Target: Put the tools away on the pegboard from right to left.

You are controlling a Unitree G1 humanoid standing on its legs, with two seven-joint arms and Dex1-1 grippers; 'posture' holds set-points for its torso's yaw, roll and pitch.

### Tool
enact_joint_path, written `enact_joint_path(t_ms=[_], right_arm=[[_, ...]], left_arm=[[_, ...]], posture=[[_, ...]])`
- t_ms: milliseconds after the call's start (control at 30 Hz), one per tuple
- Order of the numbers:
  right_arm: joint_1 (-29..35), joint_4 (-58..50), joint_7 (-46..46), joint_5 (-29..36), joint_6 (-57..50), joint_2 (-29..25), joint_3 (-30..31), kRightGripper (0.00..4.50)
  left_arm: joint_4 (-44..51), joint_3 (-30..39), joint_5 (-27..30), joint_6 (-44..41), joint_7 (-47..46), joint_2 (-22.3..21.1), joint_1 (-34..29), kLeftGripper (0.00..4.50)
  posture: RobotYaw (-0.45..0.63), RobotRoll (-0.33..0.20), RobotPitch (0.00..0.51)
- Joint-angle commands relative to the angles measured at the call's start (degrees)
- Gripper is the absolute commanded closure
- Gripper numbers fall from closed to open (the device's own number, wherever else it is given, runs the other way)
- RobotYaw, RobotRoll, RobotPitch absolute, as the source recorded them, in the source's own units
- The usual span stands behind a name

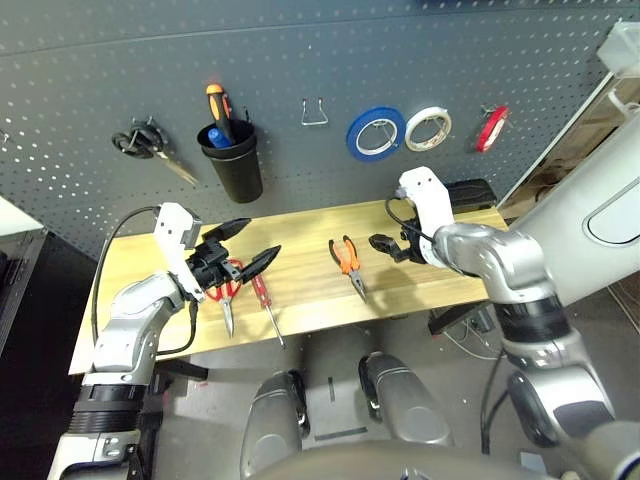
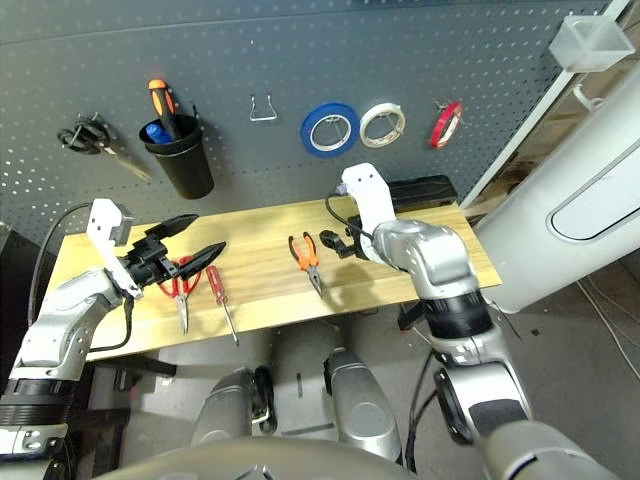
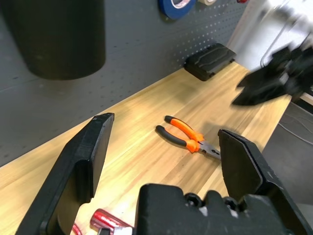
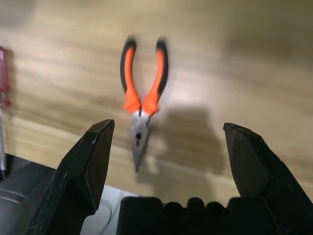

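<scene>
The orange-handled pliers (image 1: 346, 262) lie flat mid-table (image 1: 310, 300), nose toward six o'clock. At their three o'clock the right gripper (image 1: 385, 243) hovers spread and empty; at nine o'clock the left gripper (image 1: 250, 245) gapes, empty.

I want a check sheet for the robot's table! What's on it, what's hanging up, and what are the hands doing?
Surface: wooden table, flat.
Job's things: red tape ring hangs on the pegboard; orange-handled pliers, red-handled screwdriver and red-handled scissors lie on the table.
Clutter: black-handled scissors, black cup, blue tape roll, white tape roll, empty hook, black box.
Grippers: left gripper open, empty, over the scissors; right gripper open, empty, above the pliers.
Cables: black cable on left arm.
Surroundings: white panel at right.
</scene>
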State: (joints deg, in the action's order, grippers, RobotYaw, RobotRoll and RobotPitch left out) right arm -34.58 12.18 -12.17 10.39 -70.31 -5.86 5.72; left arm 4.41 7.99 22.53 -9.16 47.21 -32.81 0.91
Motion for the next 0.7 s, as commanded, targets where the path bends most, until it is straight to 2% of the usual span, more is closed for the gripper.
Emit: enact_joint_path(t_ms=[33, 367, 700], right_arm=[[-3.1, 7.9, 1.5, -1.5, 2.7, 2.3, 0.1, 0.04], [-8.5, 25.1, 1.6, -4.2, 12.0, 6.8, 1.1, 0.04], [-9.8, 32.4, 2.1, -7.1, 16.4, 8.9, 1.2, 0.04]], left_arm=[[3.4, 0.2, 0.4, -1.7, -0.5, -0.5, -2.1, 0.0], [9.7, 1.9, 0.9, -3.9, -1.9, -0.6, -8.6, 0.0], [13.9, 2.3, 1.7, -5.5, -3.4, 0.1, -11.9, 0.0]], posture=[[-0.04, 0.0, 0.198], [0.02, 0.0, 0.22], [0.05, 0.0, 0.241]])
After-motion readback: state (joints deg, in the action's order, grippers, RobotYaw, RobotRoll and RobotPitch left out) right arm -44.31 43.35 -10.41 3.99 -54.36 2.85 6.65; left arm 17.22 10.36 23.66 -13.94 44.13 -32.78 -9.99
